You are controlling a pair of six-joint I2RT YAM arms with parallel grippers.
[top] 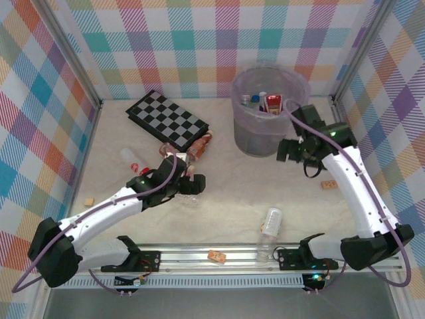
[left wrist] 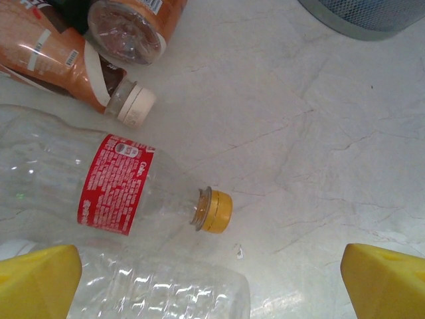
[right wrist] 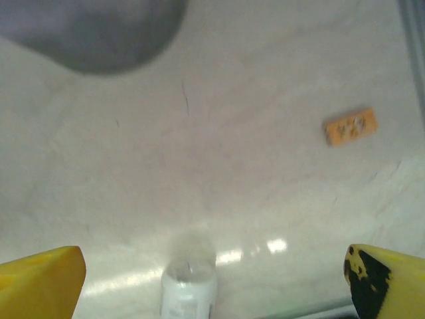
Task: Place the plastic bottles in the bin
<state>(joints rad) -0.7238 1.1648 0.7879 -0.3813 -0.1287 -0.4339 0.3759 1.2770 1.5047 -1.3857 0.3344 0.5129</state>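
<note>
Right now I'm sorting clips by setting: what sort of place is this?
Probably a robot test cell, not a home: plaid backdrop walls box in a pale tabletop, and the left arm and right arm are bolted to a metal rail at its near edge.

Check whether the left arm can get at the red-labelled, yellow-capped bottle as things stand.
Probably yes: the left claw hangs open just above the red-labelled bottle, nothing covers it, though a crumpled clear bottle lies close beside it.

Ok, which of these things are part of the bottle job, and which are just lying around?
Job: bin; bottles inside it; red-label bottle; brown-label bottles; white-label bottle.
Lying about: checkerboard; orange cubes.
</note>
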